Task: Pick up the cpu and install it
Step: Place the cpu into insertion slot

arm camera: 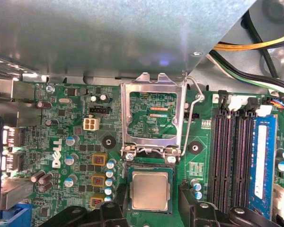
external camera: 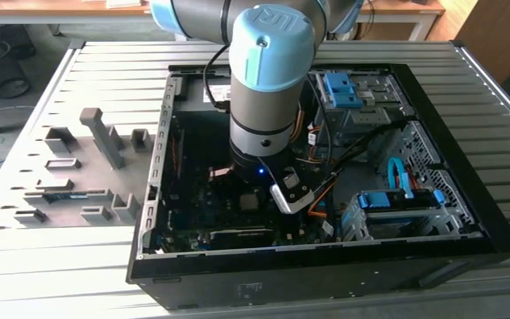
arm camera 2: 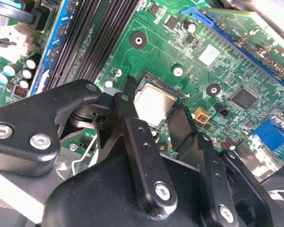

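The cpu (arm camera: 150, 190) is a small square chip with a silver-grey top, lying flat in the dark socket on the green motherboard (arm camera: 75, 142); it also appears as the cpu (arm camera 2: 154, 100). My gripper (arm camera: 150, 199) hangs right over it, and its black fingers (arm camera: 114, 208) stand on either side of the chip with small gaps. The gripper (arm camera 2: 154, 106) is open around the chip. The socket's metal load plate (arm camera: 154, 80) is swung up, and its wire lever (arm camera: 191, 113) is raised. In the exterior view my arm (external camera: 259, 133) reaches down into the computer case (external camera: 326, 266).
Black memory slots (arm camera: 232, 156) and a blue module (arm camera: 264, 156) run beside the socket. Yellow and black cables (arm camera: 255, 47) lie near the case wall. Blue drive cages (external camera: 397, 203) sit at the exterior view's right, and a grey fixture tray (external camera: 78, 173) lies at its left.
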`<move>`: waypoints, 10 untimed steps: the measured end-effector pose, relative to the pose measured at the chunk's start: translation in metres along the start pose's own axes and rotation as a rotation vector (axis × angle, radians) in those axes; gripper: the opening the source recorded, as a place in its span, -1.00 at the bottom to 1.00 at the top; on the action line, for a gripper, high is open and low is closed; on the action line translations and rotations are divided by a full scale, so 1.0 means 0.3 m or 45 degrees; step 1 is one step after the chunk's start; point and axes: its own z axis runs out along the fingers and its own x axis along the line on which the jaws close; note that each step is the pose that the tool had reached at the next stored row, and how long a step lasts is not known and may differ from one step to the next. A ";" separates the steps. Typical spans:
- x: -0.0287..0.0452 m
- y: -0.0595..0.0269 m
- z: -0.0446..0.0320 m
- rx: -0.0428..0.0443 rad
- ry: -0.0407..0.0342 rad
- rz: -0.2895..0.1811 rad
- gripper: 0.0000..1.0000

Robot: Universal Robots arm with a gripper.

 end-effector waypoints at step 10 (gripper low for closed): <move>0.000 0.000 0.000 0.000 0.0000 0.000 -0.25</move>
